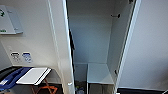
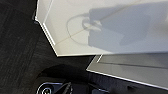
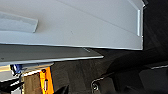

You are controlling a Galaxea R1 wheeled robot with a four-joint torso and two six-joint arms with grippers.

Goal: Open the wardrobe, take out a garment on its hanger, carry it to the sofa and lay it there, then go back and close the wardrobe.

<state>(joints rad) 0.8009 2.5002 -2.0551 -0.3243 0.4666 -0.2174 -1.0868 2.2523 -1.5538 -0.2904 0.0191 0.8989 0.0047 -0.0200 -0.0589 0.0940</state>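
Observation:
The wardrobe (image 1: 92, 37) stands right in front of me with both white doors swung open, the left door (image 1: 61, 50) and the right door (image 1: 128, 42) framing it. Inside I see bare white walls and a white shelf (image 1: 98, 73) low down. A narrow dark strip (image 1: 72, 42) shows just behind the left door's edge; I cannot tell what it is. A white wardrobe panel (image 2: 105, 27) lies close in the left wrist view, above dark parts of my left gripper (image 2: 68, 88). Another white panel (image 3: 75, 27) crosses the right wrist view, with dark parts of my right gripper (image 3: 63, 90) beneath it.
On the wall to the left hang a white box (image 1: 8, 21) and two small printed signs. Below them a white board (image 1: 33, 75) rests beside something blue (image 1: 10, 77), over an orange frame (image 1: 47, 88). The floor is dark carpet (image 2: 17, 50).

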